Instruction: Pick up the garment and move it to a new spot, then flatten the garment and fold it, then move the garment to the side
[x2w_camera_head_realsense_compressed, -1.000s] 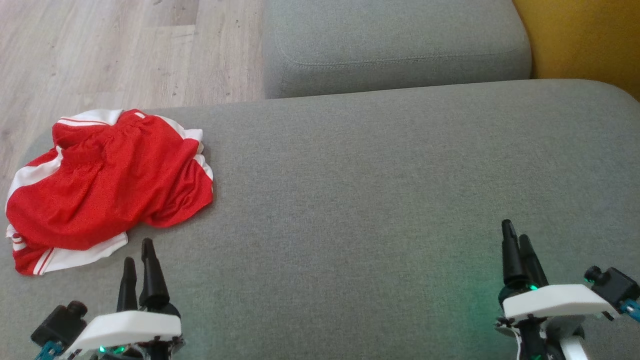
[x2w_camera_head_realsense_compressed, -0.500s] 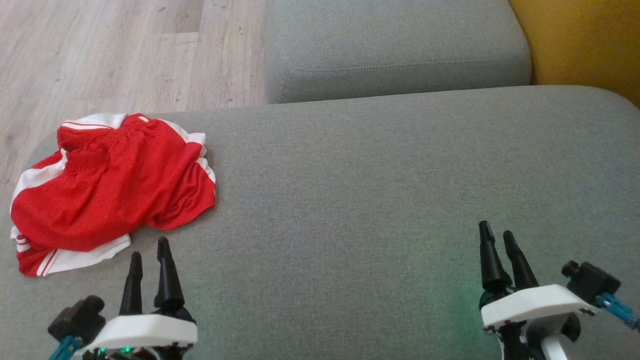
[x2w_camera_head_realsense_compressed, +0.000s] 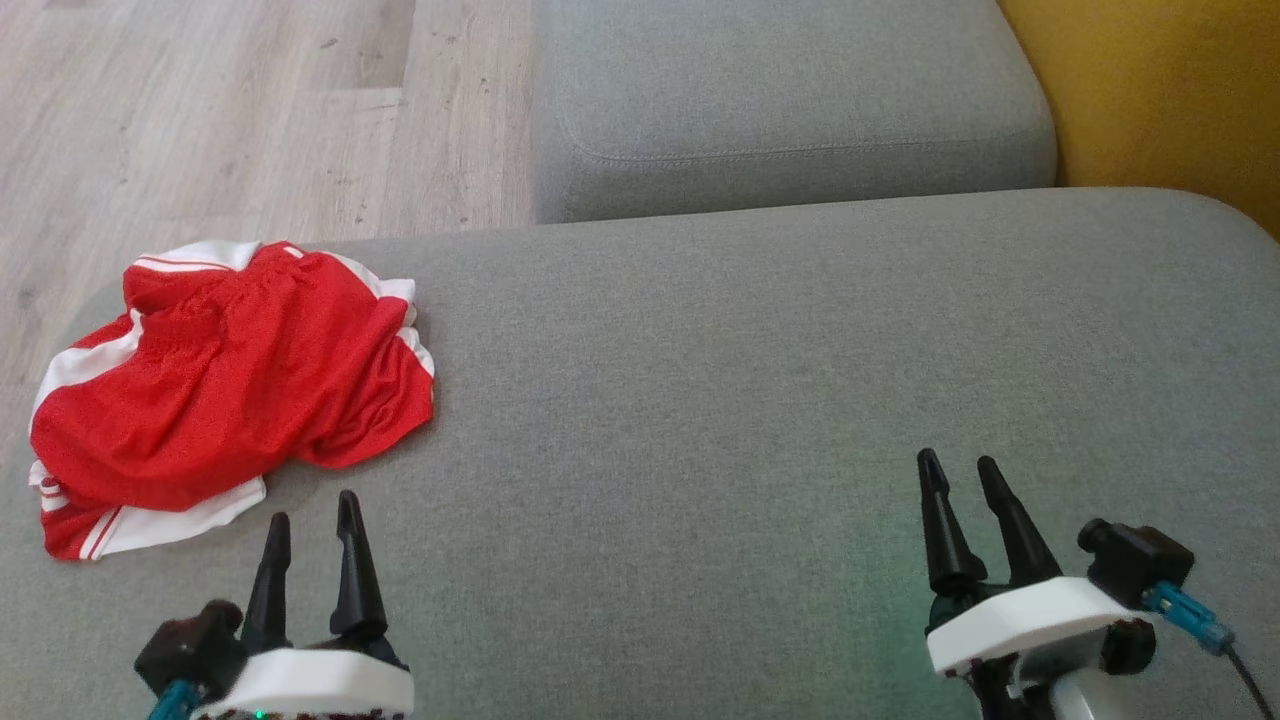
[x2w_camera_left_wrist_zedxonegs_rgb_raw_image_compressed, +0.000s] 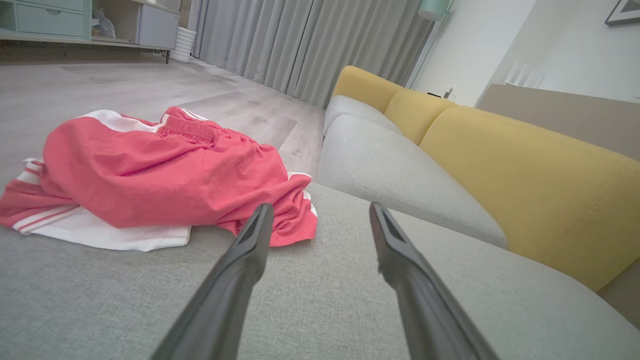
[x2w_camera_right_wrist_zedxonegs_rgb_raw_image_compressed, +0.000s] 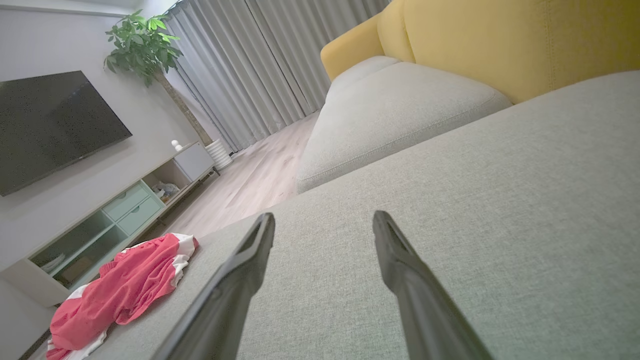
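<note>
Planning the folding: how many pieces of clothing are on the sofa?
1: red and white shorts, crumpled at the left end of the seat, ahead of the left pincer. Anything beneath them would be hidden.

Grey sofa cushions with yellow backrests — pale wood floor, grey curtains, wall-mounted TV

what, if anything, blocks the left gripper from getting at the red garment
Probably yes, it can reach it; nothing seems to block it. The left gripper is open and empty, just short of the near edge of the red garment, with bare grey cushion between them.
</note>
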